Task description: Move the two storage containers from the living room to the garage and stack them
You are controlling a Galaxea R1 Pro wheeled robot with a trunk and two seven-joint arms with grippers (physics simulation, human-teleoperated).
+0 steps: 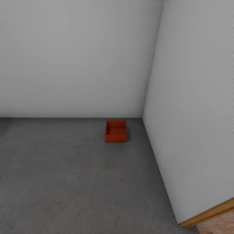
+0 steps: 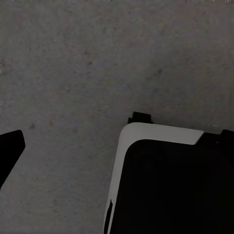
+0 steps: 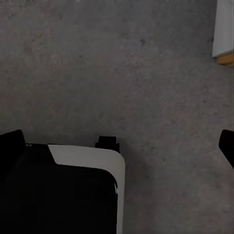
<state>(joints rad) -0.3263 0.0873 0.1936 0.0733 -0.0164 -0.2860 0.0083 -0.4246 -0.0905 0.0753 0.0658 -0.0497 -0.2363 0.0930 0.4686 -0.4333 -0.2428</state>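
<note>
**One box parked in the garage corner, straight ahead-ish**

So from the head view there's a single rust-red storage container (image 1: 116, 131) sitting on the dark concrete floor (image 1: 65, 182), up at roughly 12 o'clock, maybe a hair toward 1. It's near the corner where the back wall (image 1: 74, 58) meets the side wall (image 1: 195, 113), close to both but not touching either as far as I can tell. It's upright, open top facing up, nothing in it. It looks close to square from here, so I can't call a long axis; its sides run about parallel to the walls.

The relation that matters: the box is well apart from the robot, dead ahead, slightly to the right of centre, so the right arm has the marginally shorter line to it.

Both wrist views look down at bare concrete and the robot's own black-and-white base (image 2: 170, 180). Both dark finger tips of the left gripper (image 2: 9, 146) poke in, and both of the right gripper (image 3: 226, 144), with nothing between or on them. How wide the jaws are, can't tell.

Guessing this one's the bottom of the stack.
</note>
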